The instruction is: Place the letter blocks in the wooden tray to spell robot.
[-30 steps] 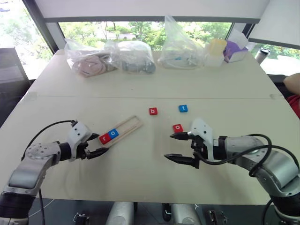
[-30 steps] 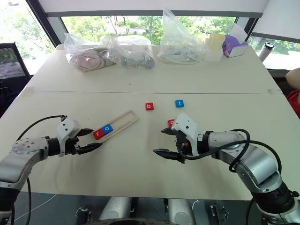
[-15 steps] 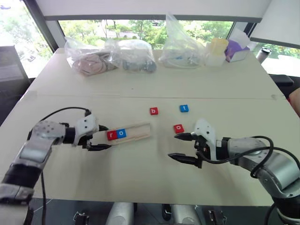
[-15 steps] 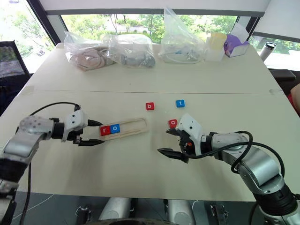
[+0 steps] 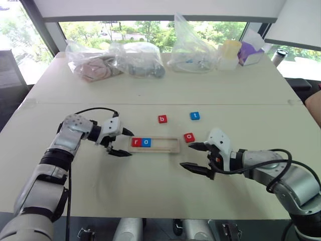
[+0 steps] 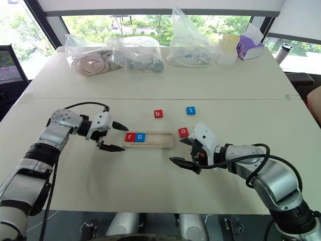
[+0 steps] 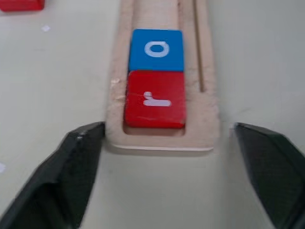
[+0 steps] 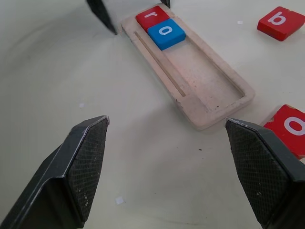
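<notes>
The wooden tray (image 5: 155, 144) lies on the bench (image 5: 150, 90), with the red r (image 5: 136, 142) and blue o (image 5: 146, 142) at its left end. The left claw (image 5: 122, 142) is spread wide around that end. The right claw (image 5: 193, 156) is spread and empty, near a red o (image 5: 189, 137). The red b (image 5: 162, 119) and blue t (image 5: 194, 116) lie farther back. The stuff inside the far bags (image 5: 115, 60) is hard to make out.

White lowercase letters, one per block. In the wooden tray (image 5: 163, 145), at its left end: "r" on a red block (image 5: 136, 142), then "o" on a blue block (image 5: 146, 142) touching it on the right. Loose on the table (image 5: 150, 90): "o" on a red block (image 5: 189, 137) just beside the tray's right end, "b" on a red block (image 5: 162, 119) beyond the tray, "t" on a blue block (image 5: 195, 116) beyond the tray and to the right of "b".
</notes>
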